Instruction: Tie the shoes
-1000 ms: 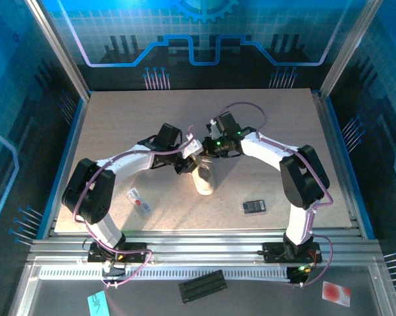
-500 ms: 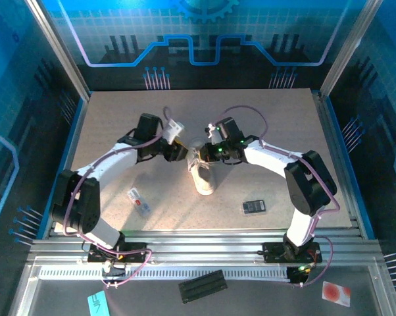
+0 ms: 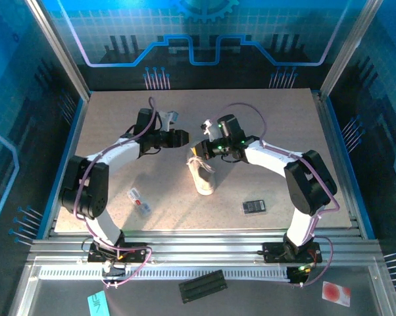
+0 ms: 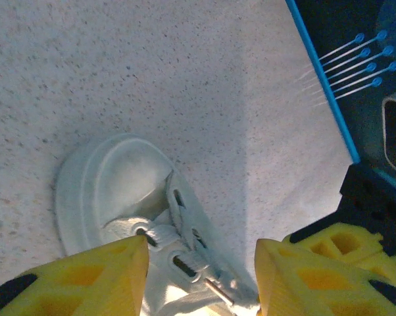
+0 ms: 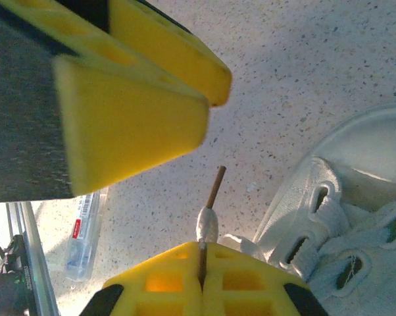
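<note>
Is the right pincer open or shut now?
Shut: the right pincer is closed flat on the lace, whose tip sticks out.

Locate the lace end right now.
In the right wrist view, the lace end sticks out of the shut right gripper, beside the shoe.

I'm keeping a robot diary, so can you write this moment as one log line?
left end effector: open, facing small white low-top sneaker | right end effector: shut on pale lace end
</note>
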